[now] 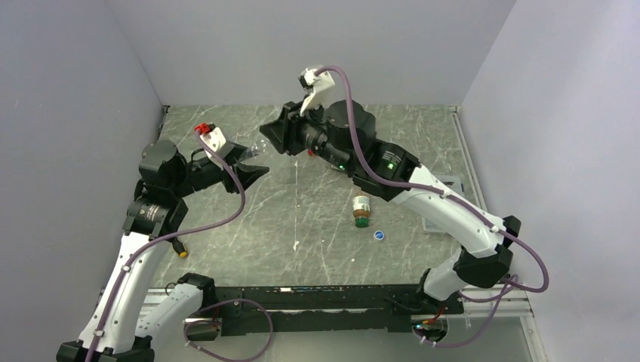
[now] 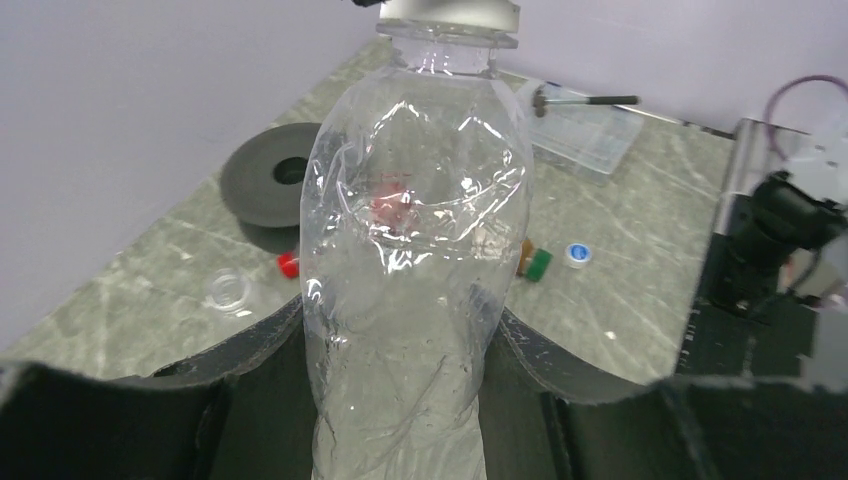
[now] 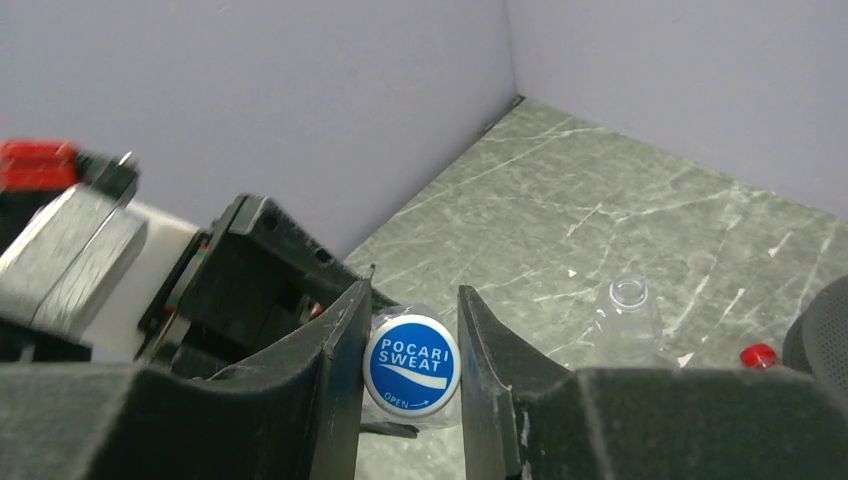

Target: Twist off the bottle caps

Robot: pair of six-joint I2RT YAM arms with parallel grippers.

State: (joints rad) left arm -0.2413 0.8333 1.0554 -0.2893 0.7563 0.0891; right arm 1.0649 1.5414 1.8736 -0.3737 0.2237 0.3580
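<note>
My left gripper [image 2: 400, 335] is shut on the body of a plain clear bottle [image 2: 415, 250], held off the table and squeezed a little. Its blue and white cap [image 3: 411, 364] faces the right wrist camera. My right gripper [image 3: 410, 372] is shut on that cap, one finger pressed on each side. In the top view the two grippers [image 1: 253, 167] [image 1: 273, 137] meet above the back left of the table. An amber bottle [image 1: 361, 208] with a green cap lies on the table. Another clear bottle [image 3: 625, 318] stands uncapped.
A loose blue and white cap [image 1: 380, 235] lies near the amber bottle. A red cap [image 2: 288, 264] and a black disc [image 2: 270, 185] are at the back. A clear plastic tray [image 2: 580, 125] sits by the right wall. Grey walls enclose the table.
</note>
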